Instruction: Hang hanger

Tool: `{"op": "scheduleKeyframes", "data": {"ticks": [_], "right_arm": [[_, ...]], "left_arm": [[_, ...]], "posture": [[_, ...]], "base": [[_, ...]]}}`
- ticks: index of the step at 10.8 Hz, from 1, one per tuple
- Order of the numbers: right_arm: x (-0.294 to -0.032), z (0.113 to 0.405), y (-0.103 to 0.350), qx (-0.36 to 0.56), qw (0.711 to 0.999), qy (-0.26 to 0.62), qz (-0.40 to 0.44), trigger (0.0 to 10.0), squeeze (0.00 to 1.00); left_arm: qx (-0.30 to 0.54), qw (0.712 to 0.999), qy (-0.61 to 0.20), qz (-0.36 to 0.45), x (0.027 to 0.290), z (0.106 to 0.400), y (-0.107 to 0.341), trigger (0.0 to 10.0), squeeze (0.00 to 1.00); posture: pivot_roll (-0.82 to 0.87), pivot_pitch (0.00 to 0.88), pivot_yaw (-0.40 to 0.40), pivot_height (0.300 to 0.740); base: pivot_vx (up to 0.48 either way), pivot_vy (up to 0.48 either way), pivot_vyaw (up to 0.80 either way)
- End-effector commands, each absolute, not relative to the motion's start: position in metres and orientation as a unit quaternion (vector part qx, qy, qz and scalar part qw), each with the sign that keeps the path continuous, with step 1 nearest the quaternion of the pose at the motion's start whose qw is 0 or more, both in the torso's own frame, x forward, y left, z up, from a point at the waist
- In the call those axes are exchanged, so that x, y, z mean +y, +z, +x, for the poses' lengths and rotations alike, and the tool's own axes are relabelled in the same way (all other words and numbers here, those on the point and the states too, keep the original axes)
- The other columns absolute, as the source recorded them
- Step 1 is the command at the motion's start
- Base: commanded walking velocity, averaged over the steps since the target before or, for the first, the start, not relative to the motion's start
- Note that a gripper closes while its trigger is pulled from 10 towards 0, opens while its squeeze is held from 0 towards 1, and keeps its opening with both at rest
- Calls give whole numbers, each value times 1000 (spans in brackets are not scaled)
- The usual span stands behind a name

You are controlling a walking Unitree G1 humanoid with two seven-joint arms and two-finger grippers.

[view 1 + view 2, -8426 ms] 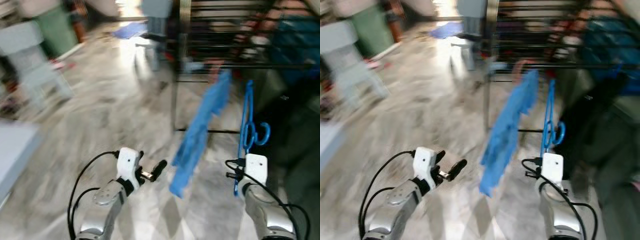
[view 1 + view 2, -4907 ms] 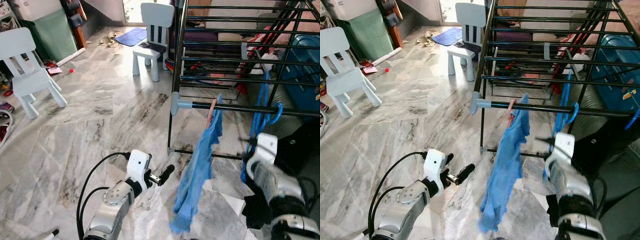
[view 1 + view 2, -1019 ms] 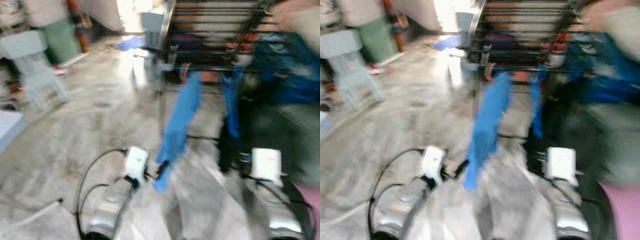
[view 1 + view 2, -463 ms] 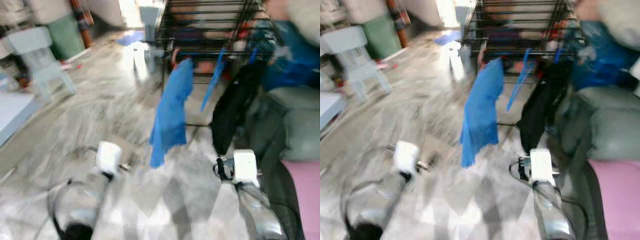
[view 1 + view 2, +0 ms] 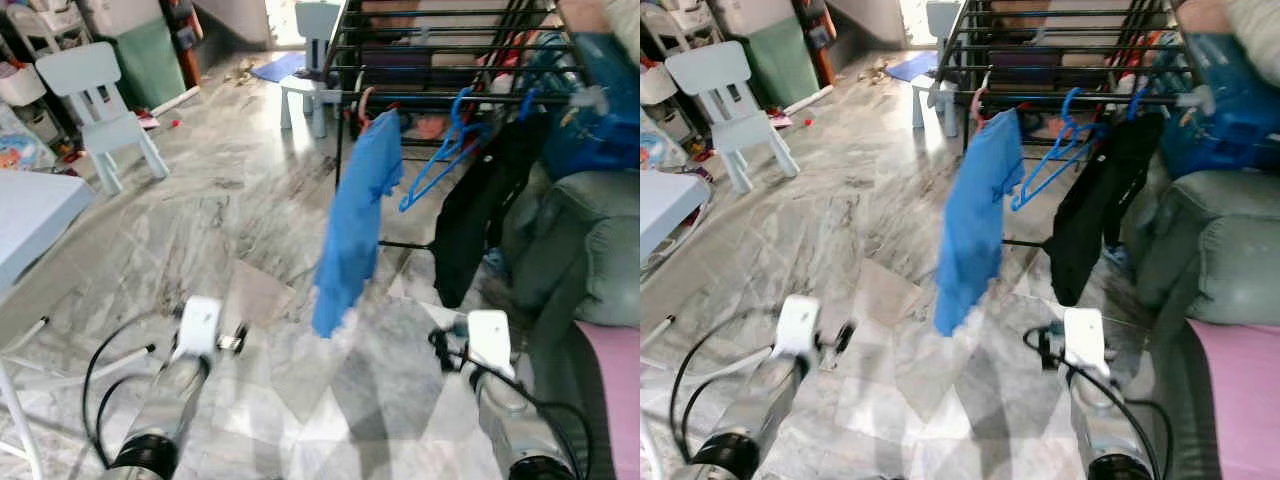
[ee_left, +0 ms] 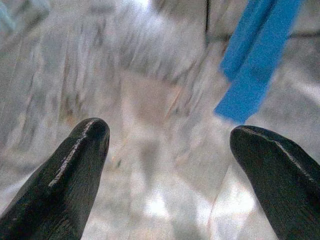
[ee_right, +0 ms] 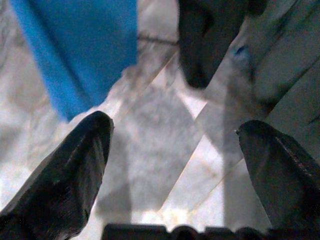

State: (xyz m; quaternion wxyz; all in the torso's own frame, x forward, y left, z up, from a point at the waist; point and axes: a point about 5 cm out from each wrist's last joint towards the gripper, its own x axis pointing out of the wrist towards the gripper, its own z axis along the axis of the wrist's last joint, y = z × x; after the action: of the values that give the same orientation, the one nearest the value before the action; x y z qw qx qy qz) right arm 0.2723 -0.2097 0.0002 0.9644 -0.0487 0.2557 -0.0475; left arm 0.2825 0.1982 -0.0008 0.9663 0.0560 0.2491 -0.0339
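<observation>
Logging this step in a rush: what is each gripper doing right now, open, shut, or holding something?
Left gripper: open, holding nothing, low over the floor.
Right gripper: open, holding nothing; the blue hanger hangs on the rack.

Drying rack (image 5: 440,60) stands ahead, right of centre, on the floor (image 5: 230,220). On its front bar hang, left to right: a cloth (image 5: 357,220), a hanger (image 5: 440,150), a dark garment (image 5: 470,225). Sofa (image 5: 585,250) sits right of the rack, beside the dark garment. One small chair (image 5: 100,110) far left, another chair (image 5: 312,60) behind, just left of the rack. Table edge (image 5: 30,220) at near left. Left gripper (image 6: 167,150) low at left, right gripper (image 7: 175,150) low at right, both over floor, well short of the rack, each with fingers spread apart.
</observation>
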Motion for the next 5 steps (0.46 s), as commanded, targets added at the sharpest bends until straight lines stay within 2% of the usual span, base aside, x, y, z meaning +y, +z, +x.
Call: {"op": "scheduleKeyframes", "data": {"ticks": [1,3,4,5], "right_arm": [[-214,268,-7,269,961,-51,-41,10000,0],[-220,253,-26,320,945,-51,-39,10000,0],[-221,245,-34,342,938,-51,-18,10000,0],[-223,232,-46,370,928,-53,0,10000,0]], "left_arm": [[269,962,-11,49,215,278,-5,10000,0],[341,938,40,38,245,254,-24,10000,0],[367,928,43,37,248,243,-33,10000,0],[393,917,67,-8,252,228,-43,10000,0]], "posture": [[-58,28,89,740],[-58,13,85,740],[-55,9,81,740],[-55,3,77,740]], "base": [[0,0,0],[0,0,0],[0,0,0],[0,0,0]]}}
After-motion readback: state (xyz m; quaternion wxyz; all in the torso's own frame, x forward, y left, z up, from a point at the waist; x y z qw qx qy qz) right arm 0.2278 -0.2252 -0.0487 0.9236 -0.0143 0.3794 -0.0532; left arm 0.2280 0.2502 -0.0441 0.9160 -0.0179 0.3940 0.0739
